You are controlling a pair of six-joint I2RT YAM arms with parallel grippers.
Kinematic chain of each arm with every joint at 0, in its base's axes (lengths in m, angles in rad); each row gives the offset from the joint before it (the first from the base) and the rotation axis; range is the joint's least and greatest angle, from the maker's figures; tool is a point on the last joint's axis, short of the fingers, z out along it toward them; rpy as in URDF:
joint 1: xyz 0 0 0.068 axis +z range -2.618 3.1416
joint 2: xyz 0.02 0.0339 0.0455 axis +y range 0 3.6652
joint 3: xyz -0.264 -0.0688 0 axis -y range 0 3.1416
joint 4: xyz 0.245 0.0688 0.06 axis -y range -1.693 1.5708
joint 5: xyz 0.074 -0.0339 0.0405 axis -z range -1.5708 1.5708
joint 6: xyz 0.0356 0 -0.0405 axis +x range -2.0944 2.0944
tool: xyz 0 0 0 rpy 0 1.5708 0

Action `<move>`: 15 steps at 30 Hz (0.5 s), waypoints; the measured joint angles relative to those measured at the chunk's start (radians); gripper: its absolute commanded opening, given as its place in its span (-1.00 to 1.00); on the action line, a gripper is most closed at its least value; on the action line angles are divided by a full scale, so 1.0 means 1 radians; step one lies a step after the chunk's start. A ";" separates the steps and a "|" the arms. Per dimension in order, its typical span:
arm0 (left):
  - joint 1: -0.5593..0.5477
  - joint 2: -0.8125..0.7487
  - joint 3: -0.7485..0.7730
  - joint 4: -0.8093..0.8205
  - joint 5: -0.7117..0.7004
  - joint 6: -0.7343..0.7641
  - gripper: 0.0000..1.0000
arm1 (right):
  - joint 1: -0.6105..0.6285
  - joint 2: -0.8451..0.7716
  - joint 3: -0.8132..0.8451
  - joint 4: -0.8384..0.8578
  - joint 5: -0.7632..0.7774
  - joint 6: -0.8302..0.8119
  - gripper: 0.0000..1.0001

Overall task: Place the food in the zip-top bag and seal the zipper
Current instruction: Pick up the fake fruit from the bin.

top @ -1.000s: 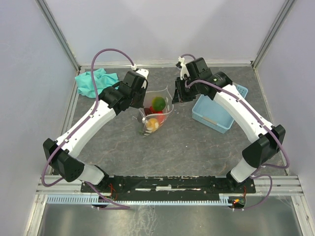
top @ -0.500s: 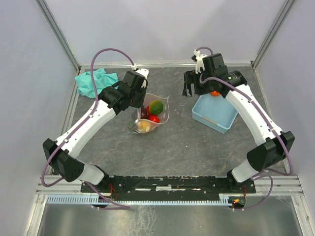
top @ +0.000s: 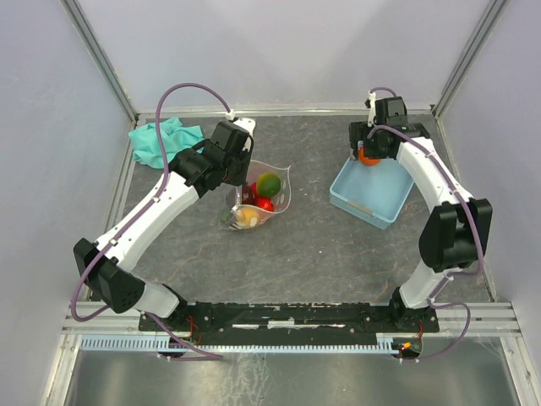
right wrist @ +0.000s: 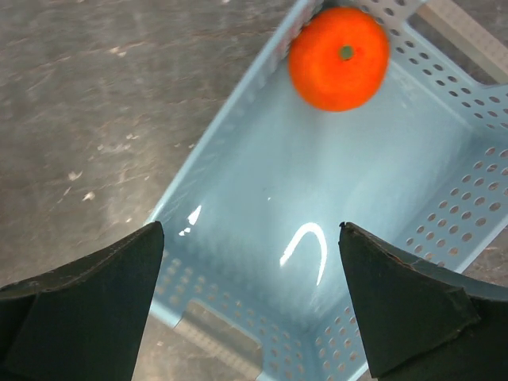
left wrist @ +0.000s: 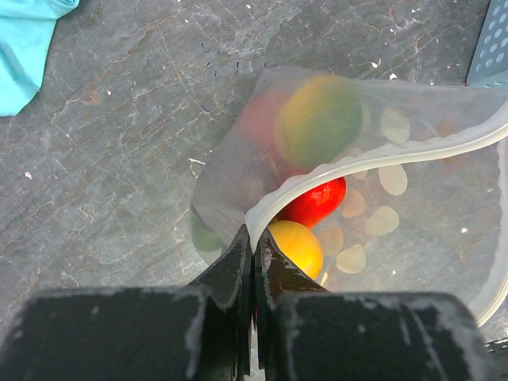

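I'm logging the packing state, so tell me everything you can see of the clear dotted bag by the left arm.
The zip-top bag is thin clear plastic printed with white dots, with a whitish zip strip along its mouth. It is held up above the dark table, its mouth open and curving. Inside it are a green-yellow fruit, a red one and an orange-yellow one. The left tool is shut on the mouth edge.

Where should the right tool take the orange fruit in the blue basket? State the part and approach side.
Across the widest middle of the orange fruit, coming straight down from above. It is round with its stem dimple up, and it sits in a corner of the basket, so the walls likely block any sideways reach.
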 measured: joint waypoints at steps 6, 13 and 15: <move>0.000 0.000 0.000 0.000 0.000 0.000 -0.95 | -0.099 0.122 -0.017 0.127 -0.006 -0.010 1.00; 0.000 0.002 0.000 0.001 0.000 0.000 -0.95 | -0.179 0.240 -0.018 0.252 -0.079 -0.082 0.99; 0.000 0.007 0.000 0.001 -0.001 0.000 -0.95 | -0.195 0.275 -0.013 0.270 -0.108 -0.104 0.99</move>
